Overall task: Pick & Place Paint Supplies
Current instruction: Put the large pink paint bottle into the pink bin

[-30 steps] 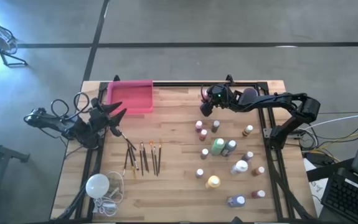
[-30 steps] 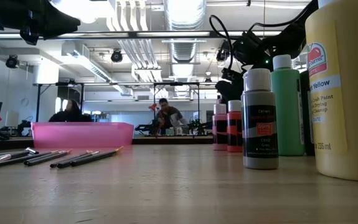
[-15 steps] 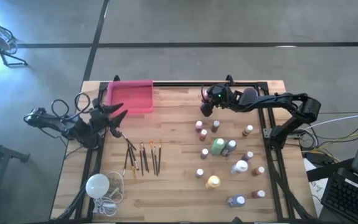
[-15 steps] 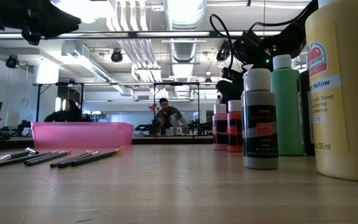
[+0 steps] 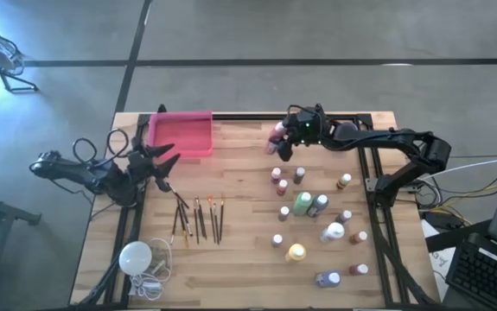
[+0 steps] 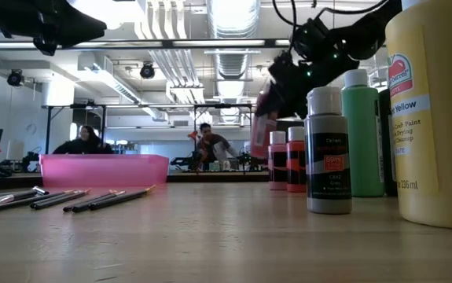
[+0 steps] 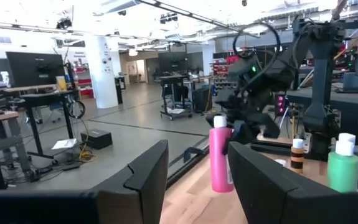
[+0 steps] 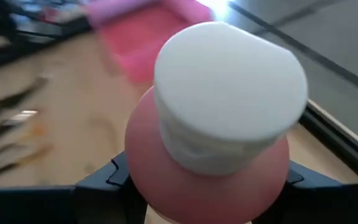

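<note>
Wooden table (image 5: 248,220) carries a pink tray (image 5: 181,134) at its far edge, showing nothing inside. Right of the tray, the right gripper (image 5: 280,142) grips a pink bottle (image 5: 277,134) lifted clear of the table; its label is blurred. Left gripper (image 5: 163,161) hangs just beside the tray's near left corner, fingers parted, holding nothing. Paintbrushes (image 5: 198,218) lie nearer than the tray.

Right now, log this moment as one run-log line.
right end effector: shut on pink bottle, lifted above table | left end effector: open, idle beside pink tray | brushes: untouched
</note>
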You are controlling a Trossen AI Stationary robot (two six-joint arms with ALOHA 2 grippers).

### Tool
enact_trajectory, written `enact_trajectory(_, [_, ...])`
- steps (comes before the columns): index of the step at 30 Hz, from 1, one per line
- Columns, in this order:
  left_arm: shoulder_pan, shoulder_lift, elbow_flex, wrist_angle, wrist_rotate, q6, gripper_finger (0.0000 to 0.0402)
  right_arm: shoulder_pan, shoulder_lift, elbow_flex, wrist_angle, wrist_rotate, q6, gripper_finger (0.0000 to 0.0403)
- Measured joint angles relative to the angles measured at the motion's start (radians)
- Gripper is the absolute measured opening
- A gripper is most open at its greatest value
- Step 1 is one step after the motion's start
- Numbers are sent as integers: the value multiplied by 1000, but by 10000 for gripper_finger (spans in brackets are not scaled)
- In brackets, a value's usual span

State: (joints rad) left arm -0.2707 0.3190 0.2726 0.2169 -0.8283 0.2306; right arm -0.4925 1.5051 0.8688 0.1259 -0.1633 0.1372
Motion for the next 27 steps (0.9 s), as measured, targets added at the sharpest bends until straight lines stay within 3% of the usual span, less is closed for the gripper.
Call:
enact_trajectory(5, [91,43,0,4,150,-29,174,49,0,46,-3,-100,-43,193])
enact_trajectory(18, [429,347,126,79,639,-144,174,178,1,76,-24,-107,-114,197])
enact_trajectory(27, [460,662,276,110,741,-153,174,238,2,75,-8,-106,-124,195])
